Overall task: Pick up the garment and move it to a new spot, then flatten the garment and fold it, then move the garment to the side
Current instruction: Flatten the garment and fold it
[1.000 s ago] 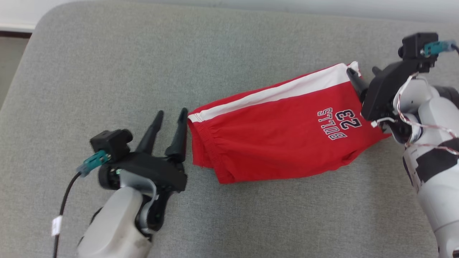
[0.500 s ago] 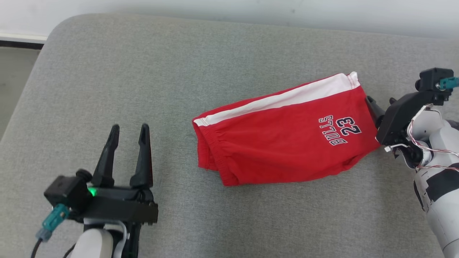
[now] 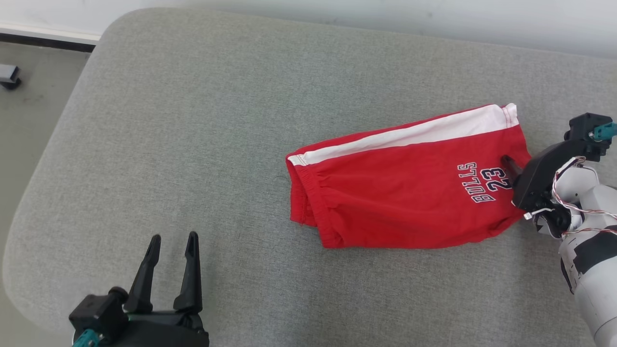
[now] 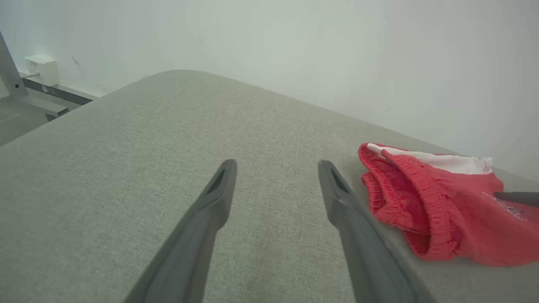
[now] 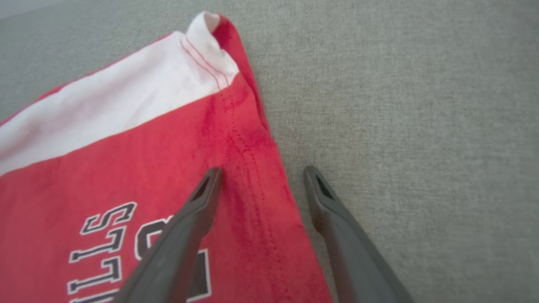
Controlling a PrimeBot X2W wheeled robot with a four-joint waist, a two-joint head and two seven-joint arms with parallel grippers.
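1. The garment (image 3: 400, 202) is a pair of red shorts. A broad white stripe runs along its far long edge, and "BULLS 23" is printed in white, dark-outlined letters near its right end.
2. It lies folded into a rough oblong on the right half of a grey upholstered surface (image 3: 193, 120), tilted so the right end sits farther from the robot.
3. The gathered elastic waistband forms the left end, where layers of cloth are stacked and slightly gaping in the left wrist view. The stitched hem forms the right end, with the white corner curled up.
4. The left hand (image 3: 174, 236) is at the lower left, its fingers spread and empty over bare grey fabric, well apart from the shorts.
5. The right hand (image 5: 263, 170) is at the hem end, also spread and gripping nothing. One finger is over the red cloth beside the print and the other over the grey fabric. Whether either touches cannot be told.
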